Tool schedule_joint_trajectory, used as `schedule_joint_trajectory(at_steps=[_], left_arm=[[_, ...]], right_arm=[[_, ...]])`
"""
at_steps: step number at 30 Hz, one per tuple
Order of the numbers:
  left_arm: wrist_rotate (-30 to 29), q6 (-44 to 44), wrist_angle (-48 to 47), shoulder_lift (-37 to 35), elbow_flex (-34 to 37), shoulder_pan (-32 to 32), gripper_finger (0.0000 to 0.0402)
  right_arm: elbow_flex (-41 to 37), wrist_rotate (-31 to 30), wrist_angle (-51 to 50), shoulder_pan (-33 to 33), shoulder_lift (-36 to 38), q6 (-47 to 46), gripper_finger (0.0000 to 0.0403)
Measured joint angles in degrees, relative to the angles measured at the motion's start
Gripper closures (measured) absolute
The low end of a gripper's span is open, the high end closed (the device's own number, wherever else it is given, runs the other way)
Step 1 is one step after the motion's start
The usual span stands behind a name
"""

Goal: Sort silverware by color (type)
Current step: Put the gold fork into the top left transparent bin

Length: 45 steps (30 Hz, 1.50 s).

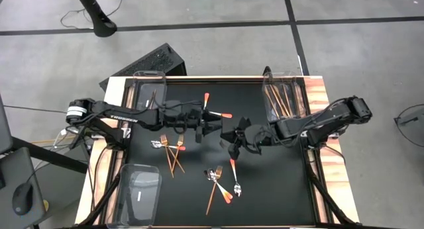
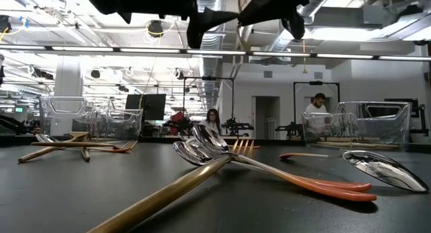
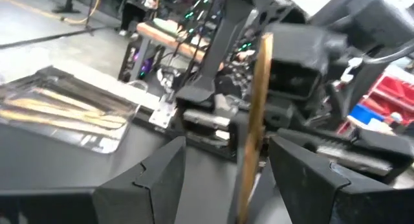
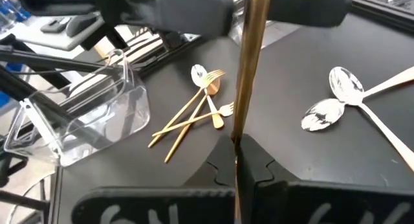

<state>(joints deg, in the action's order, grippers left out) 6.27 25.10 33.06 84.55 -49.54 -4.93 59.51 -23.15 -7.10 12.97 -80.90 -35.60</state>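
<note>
Hard to see from high view: both grippers meet mid-table, dark on black mat (image 1: 172, 202), thin gold utensil between them hidden there. Wrist views show it better. Right gripper (image 4: 240, 160) pinched tight on gold utensil (image 4: 249, 68), fingers closed round its lower end, rod upright. Left gripper (image 3: 223, 160) w/ fingers spread apart; same rod stands between them, touching or not can't tell. One end of rod out of sight, so fork or knife unclear.

Low view shows only dark arm shapes up top, but shiny silver spoons w/ smooth orange handles (image 2: 323, 186) lie close up.

Other gold forks (image 1: 173, 153) lie left of middle. Clear plastic bin (image 1: 283, 96) at far right holds long thin gold pieces.
</note>
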Motion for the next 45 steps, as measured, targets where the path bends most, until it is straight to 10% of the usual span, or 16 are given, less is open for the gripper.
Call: schedule_joint_trajectory(at_steps=[9,32,45], left_arm=[[1.48,-0.88,0.54,-0.07,0.00,-0.53,0.0203],[8.06,-1.98,0.09,-0.07,0.00,-3.70,0.0392],[6.70,-1.49,-15.61,-4.57,0.02,-11.14,0.0399]], right_arm=[[0.02,1.08,0.53,-1.91,0.04,1.38,0.0397],[0.02,2.42,3.42,-3.76,0.04,3.23,0.0394],[0.09,-3.72,1.71,-6.88,0.04,-5.87,0.0291]])
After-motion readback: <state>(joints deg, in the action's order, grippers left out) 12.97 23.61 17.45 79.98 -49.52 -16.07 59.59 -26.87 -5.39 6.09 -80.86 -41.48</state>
